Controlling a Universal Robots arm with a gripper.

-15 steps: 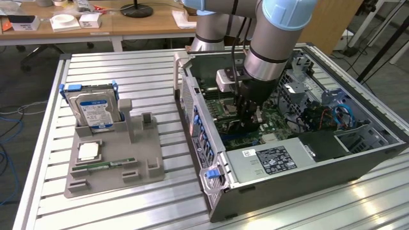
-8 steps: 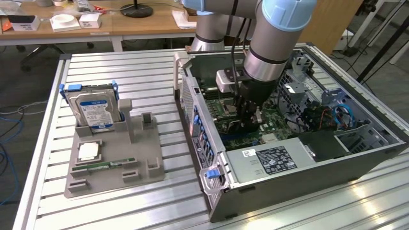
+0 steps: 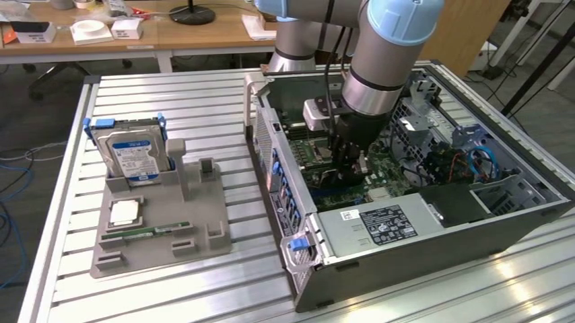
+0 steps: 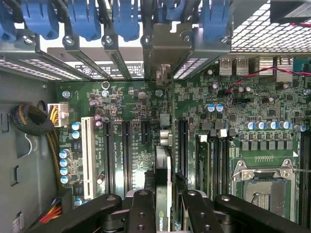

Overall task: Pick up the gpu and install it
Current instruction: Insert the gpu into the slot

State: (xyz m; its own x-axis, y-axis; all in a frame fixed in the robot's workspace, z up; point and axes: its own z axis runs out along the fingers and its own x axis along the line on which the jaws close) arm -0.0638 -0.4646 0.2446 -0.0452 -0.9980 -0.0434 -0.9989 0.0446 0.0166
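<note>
My gripper (image 3: 346, 165) reaches down into the open computer case (image 3: 287, 202), over the green motherboard (image 3: 310, 151). In the wrist view its black fingers (image 4: 141, 208) are shut on the gpu (image 4: 162, 170), a slim dark card seen edge-on. The card stands on edge along the motherboard (image 4: 131, 102) among the black expansion slots. Its silver bracket (image 4: 164, 48) lies at the case's rear slot openings, under the blue latches (image 4: 126, 19). Whether the card sits fully in a slot I cannot tell.
On the exterior view's left, a grey fixture (image 3: 193, 222) holds a silver hard drive (image 3: 133, 156), a square chip (image 3: 124, 212) and a green memory stick (image 3: 144, 233). Inside the case are the power supply (image 3: 382, 225), cables (image 3: 481, 161), a white slot (image 4: 87, 150) and the processor socket (image 4: 265, 187).
</note>
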